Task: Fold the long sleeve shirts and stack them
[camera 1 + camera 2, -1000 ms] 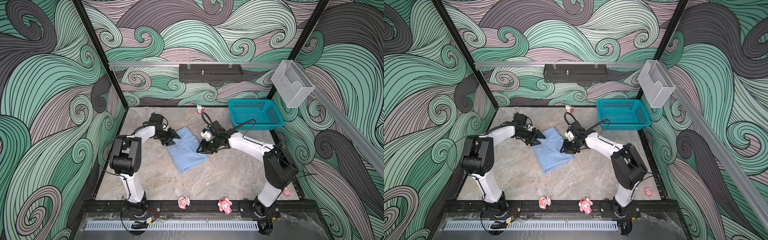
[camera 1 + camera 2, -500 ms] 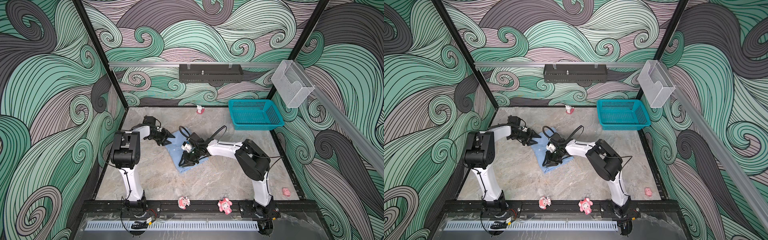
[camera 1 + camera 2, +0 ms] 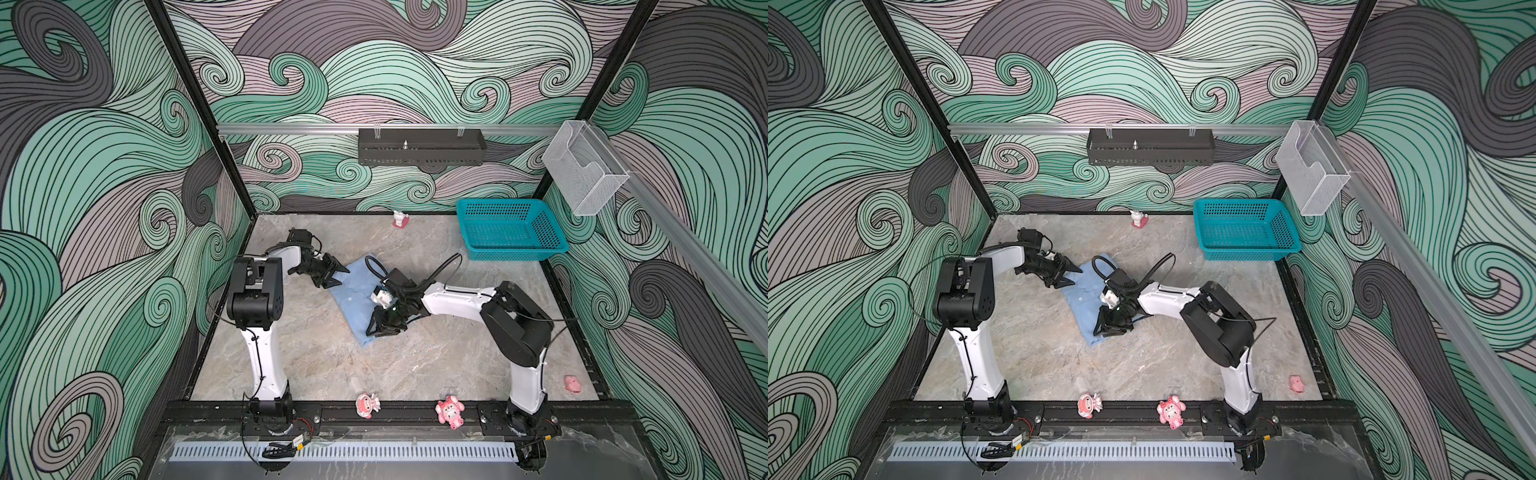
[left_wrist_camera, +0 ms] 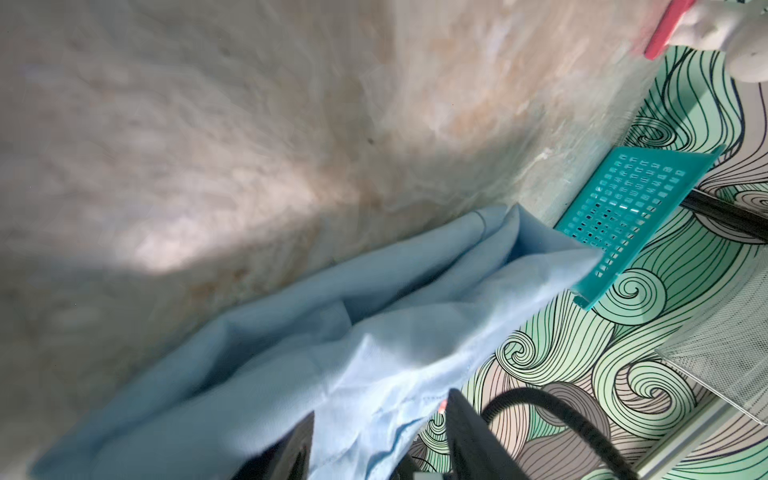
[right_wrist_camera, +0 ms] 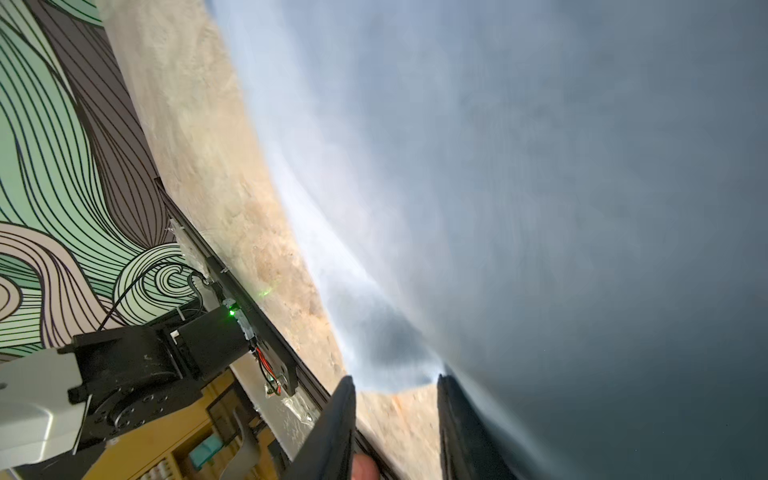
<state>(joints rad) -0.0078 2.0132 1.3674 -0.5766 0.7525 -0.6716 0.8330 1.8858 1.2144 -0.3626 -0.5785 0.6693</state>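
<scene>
Both pairs of jaws stand spread, and we judge that neither is pinching cloth. In a top view the left gripper (image 3: 335, 277) sits at the far left edge of the light blue shirt (image 3: 355, 297). In the left wrist view a fold of fabric lies loosely in the gap between the jaws. The right gripper (image 3: 384, 328) is low over the shirt's near end. The right wrist view is blurred, but its fingers (image 5: 337, 415) are plainly apart, with bare worktop (image 3: 332, 365) showing between them.

The shirt lies as a compact, roughly rectangular bundle in the middle of the worktop, well apart from the teal basket (image 3: 515, 254) at the far right. Its long axis runs from the far end to the near end, slanting slightly rightward as it comes toward the arm bases. The two grippers therefore sit at opposite ends of that axis, the left nearer the far end and the right nearer the near end.

We reckon any further fold or lift depends on this. Each arm should take the end already under it, closing on the edge, not the middle. We see no second shirt.
</scene>
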